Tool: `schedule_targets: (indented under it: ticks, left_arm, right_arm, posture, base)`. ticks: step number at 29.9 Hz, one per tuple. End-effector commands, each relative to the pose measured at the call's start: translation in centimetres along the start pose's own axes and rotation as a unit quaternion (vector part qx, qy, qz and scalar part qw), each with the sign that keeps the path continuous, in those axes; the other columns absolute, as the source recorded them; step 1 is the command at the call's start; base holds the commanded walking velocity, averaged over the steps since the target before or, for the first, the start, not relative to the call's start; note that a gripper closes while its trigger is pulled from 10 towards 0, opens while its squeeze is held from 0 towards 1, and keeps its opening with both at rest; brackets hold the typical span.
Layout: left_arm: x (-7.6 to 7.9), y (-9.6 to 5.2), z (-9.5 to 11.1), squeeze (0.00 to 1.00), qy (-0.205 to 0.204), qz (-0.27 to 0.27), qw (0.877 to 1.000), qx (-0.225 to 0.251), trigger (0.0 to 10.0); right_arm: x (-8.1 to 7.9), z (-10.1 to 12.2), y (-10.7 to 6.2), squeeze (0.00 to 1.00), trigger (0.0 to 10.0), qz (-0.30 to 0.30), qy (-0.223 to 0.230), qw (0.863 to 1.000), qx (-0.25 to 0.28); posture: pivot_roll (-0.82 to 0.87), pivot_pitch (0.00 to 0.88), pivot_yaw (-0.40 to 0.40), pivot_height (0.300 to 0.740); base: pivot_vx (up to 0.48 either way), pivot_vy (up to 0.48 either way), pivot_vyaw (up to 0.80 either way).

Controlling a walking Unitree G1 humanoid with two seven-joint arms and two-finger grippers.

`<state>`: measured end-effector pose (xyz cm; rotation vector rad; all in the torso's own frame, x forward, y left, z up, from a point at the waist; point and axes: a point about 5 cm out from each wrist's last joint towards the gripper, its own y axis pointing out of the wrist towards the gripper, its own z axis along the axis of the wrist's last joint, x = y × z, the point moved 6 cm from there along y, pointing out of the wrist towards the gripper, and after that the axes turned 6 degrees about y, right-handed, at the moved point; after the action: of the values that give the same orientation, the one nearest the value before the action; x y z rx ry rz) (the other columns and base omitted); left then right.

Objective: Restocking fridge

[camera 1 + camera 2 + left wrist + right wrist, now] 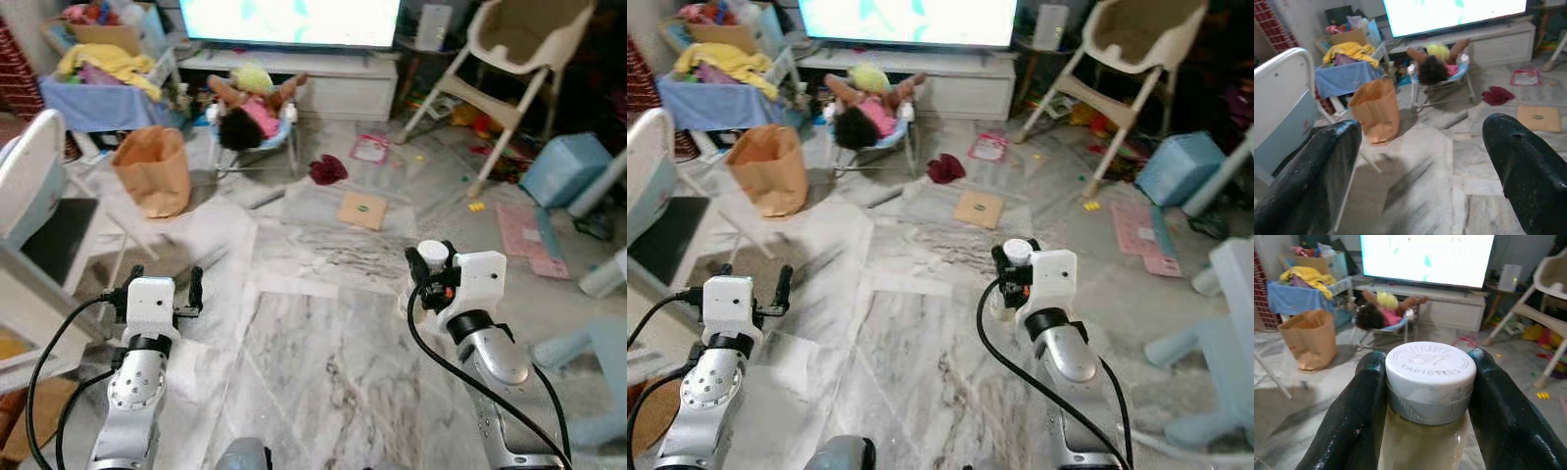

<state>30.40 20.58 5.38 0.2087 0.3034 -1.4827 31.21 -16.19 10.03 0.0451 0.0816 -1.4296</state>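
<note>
Carrying a bottle across a cluttered living room

You have litter on the marble floor [323, 372] ahead; a stumble could jolt the white-capped Heinz bottle [1429, 382] loose. Your right gripper [427, 269] is raised forward, fingers clamped just under the cap; your left gripper [160, 287] is held forward, fingers spread, empty.
</note>
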Motion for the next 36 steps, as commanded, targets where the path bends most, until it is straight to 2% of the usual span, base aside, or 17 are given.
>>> schedule_targets:
  ticks: [1,6,15,23,24,29,32,36]
  left_arm:
    - [0.1,0.2,-0.1,0.0,0.004,0.0,1.0,-0.004,10.0]
    - [0.1,0.3,0.0,0.0,0.005,-0.001,1.0,-0.003,10.0]
    - [0.6,0.6,0.0,0.0,0.002,-0.01,1.0,-0.006,10.0]
    - [0.8,0.8,-0.3,0.0,-0.016,-0.013,1.0,-0.024,10.0]
    - [1.3,0.8,-0.1,0.0,-0.027,-0.029,0.999,-0.022,10.0]
    - [1.8,0.7,0.6,0.0,-0.013,-0.045,0.999,-0.003,10.0]
    - [1.8,0.7,0.7,0.0,-0.008,-0.045,0.999,0.0,10.0]
    - [1.3,0.5,0.8,0.0,-0.011,-0.031,0.999,0.0,10.0]
  right_arm:
    - [0.4,1.1,0.5,0.0,10.0,-0.01,-0.003,1.0,0.023]
    - [1.0,0.8,0.6,0.0,10.0,-0.023,0.013,1.0,0.017]
    - [-0.2,0.6,0.7,0.0,10.0,0.006,-0.004,1.0,0.014]
    - [-0.4,0.7,0.7,0.0,10.0,0.008,0.003,1.0,0.019]
    - [-0.4,0.7,0.7,0.0,10.0,0.007,0.007,1.0,0.018]
    - [-0.1,0.5,0.8,0.0,10.0,0.0,0.012,1.0,0.016]
    - [0.0,0.5,0.9,0.0,10.0,-0.001,0.013,1.0,0.015]
    - [-0.7,0.1,1.3,0.0,10.0,0.017,0.01,1.0,0.006]
  posture:
    - [-0.02,0.0,-0.003,0.74]
    - [-0.02,0.0,-0.003,0.74]
    - [-0.03,0.0,0.002,0.74]
    - [-0.03,0.0,0.007,0.74]
    - [-0.03,0.0,0.007,0.74]
    - [-0.02,0.0,-0.003,0.74]
    - [-0.01,0.0,-0.021,0.74]
    - [0.02,0.0,-0.056,0.74]
  base:
    - [0.0,0.48,0.52]
    - [0.0,0.48,0.1]
    - [0.0,0.479,0.0]
    - [-0.224,0.395,0.73]
    - [-0.36,0.285,0.8]
    - [-0.19,0.0,0.21]
    - [0.0,0.0,0.0]
    - [0.0,0.0,0.0]
